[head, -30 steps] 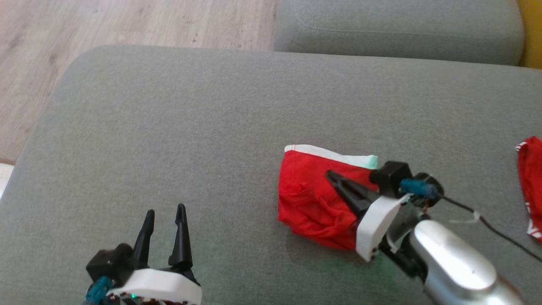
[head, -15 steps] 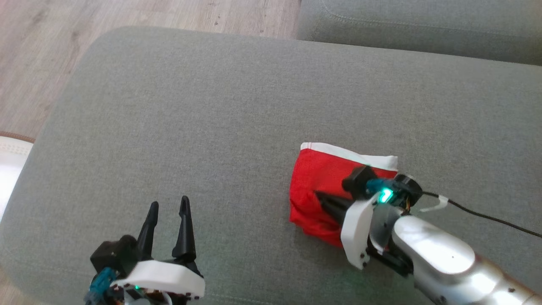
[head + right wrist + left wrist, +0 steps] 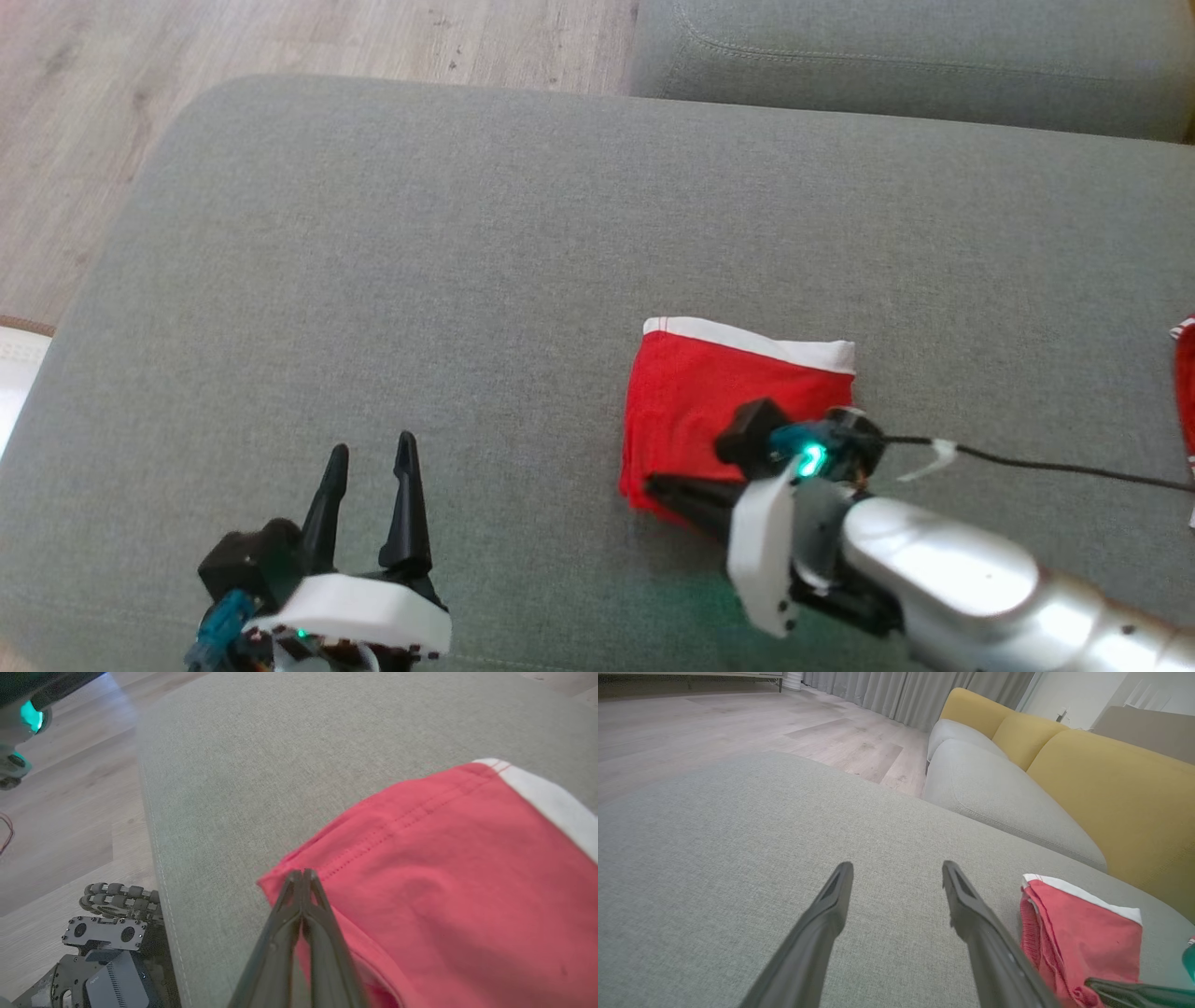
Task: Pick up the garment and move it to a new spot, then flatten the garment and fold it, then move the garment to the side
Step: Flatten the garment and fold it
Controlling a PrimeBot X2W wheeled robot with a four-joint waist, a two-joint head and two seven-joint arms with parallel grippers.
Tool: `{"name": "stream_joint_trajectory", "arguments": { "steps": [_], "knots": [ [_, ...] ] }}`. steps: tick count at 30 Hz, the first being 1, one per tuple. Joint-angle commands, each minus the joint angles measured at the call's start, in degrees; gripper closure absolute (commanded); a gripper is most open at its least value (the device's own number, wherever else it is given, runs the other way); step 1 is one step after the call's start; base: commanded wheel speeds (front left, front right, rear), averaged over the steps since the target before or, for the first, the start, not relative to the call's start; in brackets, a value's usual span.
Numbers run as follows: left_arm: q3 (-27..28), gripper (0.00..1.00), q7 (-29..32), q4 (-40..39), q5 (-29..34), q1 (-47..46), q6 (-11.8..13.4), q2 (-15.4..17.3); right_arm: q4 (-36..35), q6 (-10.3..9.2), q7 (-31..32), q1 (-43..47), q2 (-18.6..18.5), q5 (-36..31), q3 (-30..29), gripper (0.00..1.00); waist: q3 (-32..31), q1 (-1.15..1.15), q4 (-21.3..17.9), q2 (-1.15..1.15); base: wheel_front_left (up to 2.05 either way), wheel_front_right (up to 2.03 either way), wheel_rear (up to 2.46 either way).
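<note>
Black-fingered and spread wide, hovering with the left pincer point(image 3: 372, 443) over the near part of the grey sofa cushion point(image 3: 467, 280), gripping nothing. Reaching in from the right with the right pincer point(image 3: 651, 482), fingers pressed tight together, tips lying at the near left corner of the red garment point(image 3: 719, 392); not being able to tell whether any cloth is pinched between them. Trailing a thin black cable point(image 3: 1046, 462) from that wrist across the cushion. Lying folded and flat on the cushion, right of its middle, with a white band along the far edge. Showing a second red cloth point(image 3: 1186, 392) at the right border, well apart. Beyond, taking in another grey cushion point(image 3: 887, 65), wooden floor point(image 3: 280, 37) and a yellow backrest point(image 3: 1111, 788).
</note>
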Motion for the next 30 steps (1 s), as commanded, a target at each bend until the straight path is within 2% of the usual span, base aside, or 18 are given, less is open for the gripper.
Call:
{"name": "stream_joint_trajectory", "arguments": {
  "steps": [1,8,13,17,19,21,23,24,30],
  "knots": [
    [2.7,0.0,-0.8,-1.3,-0.1,-2.1,-0.3,0.6,-0.8,0.37,-1.0,-1.8,2.1,0.7,0.0,1.0,0.0,0.0,0.1,0.0,0.0,0.0,0.0],
    [2.9,0.0,-0.8,-1.1,-0.2,-1.9,-0.3,0.7,1.9,0.37,-2.2,-0.9,6.3,0.7,0.6,1.0,-0.3,0.0,0.3,0.0,0.0,0.0,0.0],
    [3.0,0.0,-0.8,-1.3,-0.3,-1.3,0.1,1.0,4.6,0.37,-8.3,-2.0,8.2,0.9,0.1,1.0,-1.3,0.0,0.0,0.0,0.0,0.0,0.0],
    [3.3,0.0,-0.9,-1.6,-0.4,-0.3,0.6,1.5,6.2,0.37,-13.6,-2.6,8.4,0.5,-3.0,1.0,-2.8,0.0,-0.9,0.0,0.0,0.0,0.0],
    [3.4,0.0,-0.9,-1.7,-0.3,0.0,0.7,1.8,7.0,0.37,-15.7,-2.4,8.3,0.0,-5.3,0.84,-3.7,0.0,-1.6,0.0,0.0,0.0,0.0],
    [3.4,0.0,-1.0,-2.0,-0.1,0.3,0.7,2.0,8.0,0.37,-17.7,-1.7,8.3,-0.7,-8.5,0.58,-4.6,0.0,-2.3,0.0,0.0,0.0,0.0],
    [3.3,0.0,-1.0,-2.1,0.4,0.4,0.8,2.3,8.8,0.37,-19.2,-0.8,8.3,-1.8,-12.5,0.07,-5.2,0.0,-3.1,0.0,0.0,0.0,0.0],
    [3.1,0.0,-1.0,-2.1,0.7,0.4,0.9,2.4,9.3,0.37,-19.8,-0.2,8.3,-2.5,-14.8,0.0,-5.5,0.0,-3.6,0.0,0.0,0.0,0.0],
    [2.1,0.0,-1.2,-1.5,2.2,0.7,0.7,2.2,11.7,0.37,-22.2,5.9,9.0,-9.2,-32.2,0.0,-6.8,0.0,-5.9,0.0,0.0,0.0,0.0]
  ]
}}
